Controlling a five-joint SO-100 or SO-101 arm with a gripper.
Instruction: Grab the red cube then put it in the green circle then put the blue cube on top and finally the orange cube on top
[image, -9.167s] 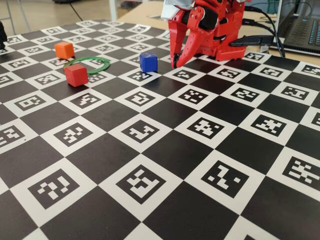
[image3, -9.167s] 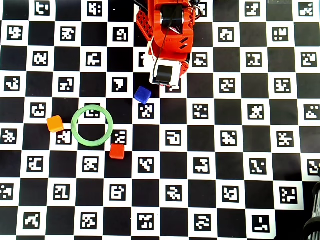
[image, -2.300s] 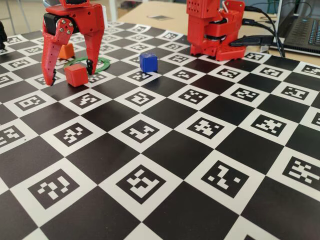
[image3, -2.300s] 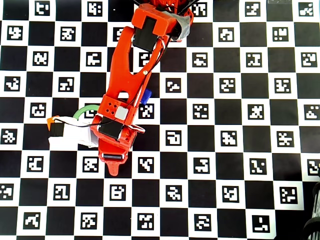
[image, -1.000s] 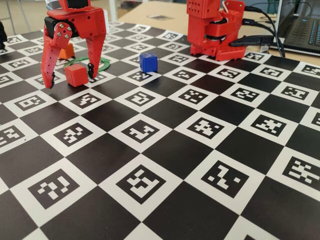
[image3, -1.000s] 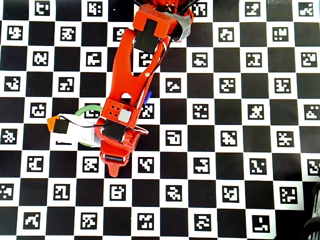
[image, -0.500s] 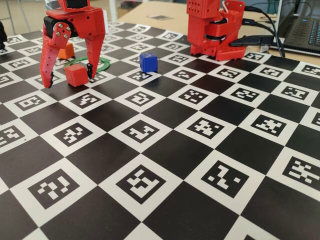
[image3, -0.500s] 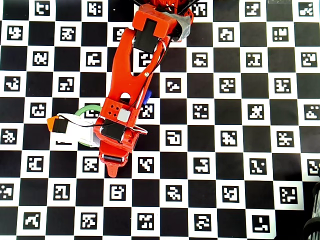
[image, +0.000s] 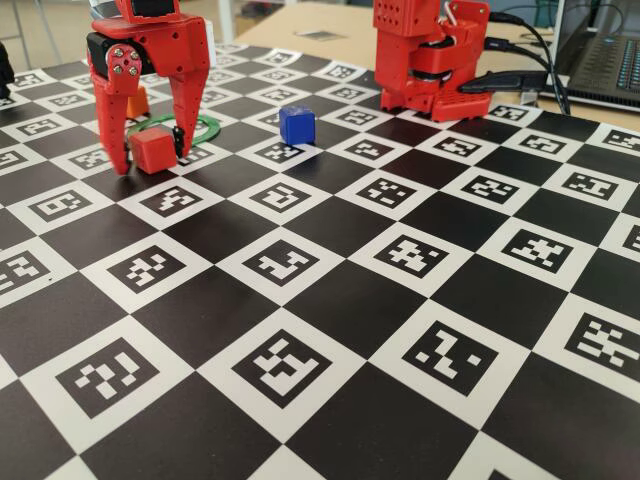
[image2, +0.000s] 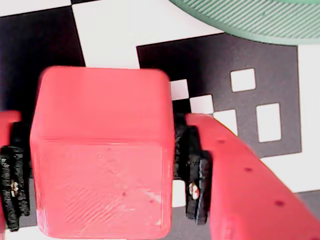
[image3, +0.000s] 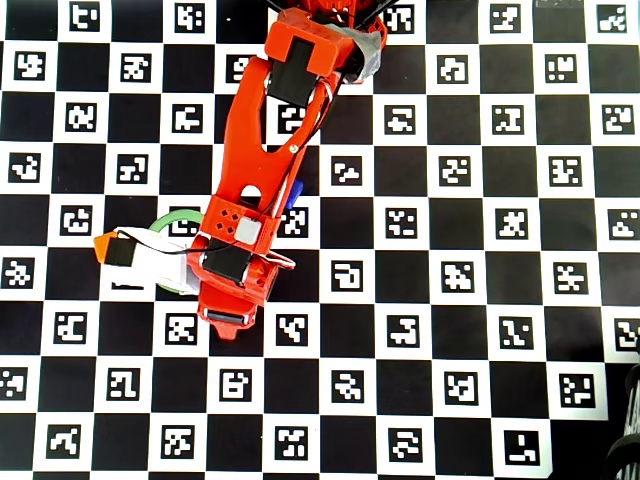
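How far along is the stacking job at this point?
Nothing is placed yet: the green ring holds no cube. In hand: the pincer has its fingers on both sides of the red cube, which sits on the board just outside the ring; the wrist view shows the pads against it. Left: move red into the ring, then stack the blue cube and the orange cube.

Arm reaches out from its base (image: 430, 60) across the checkered board (image: 400, 300), wrist bent so the gripper (image: 150, 160) points straight down, tips at board level. Both fingers flank the red cube (image: 152, 149), one per side. In wrist view the black pads (image2: 196, 182) sit right against the cube's side faces, jaws closed in on it, no visible gap. Overhead view: forearm (image3: 262, 150) runs diagonally away from base, gripper body hides the cube.
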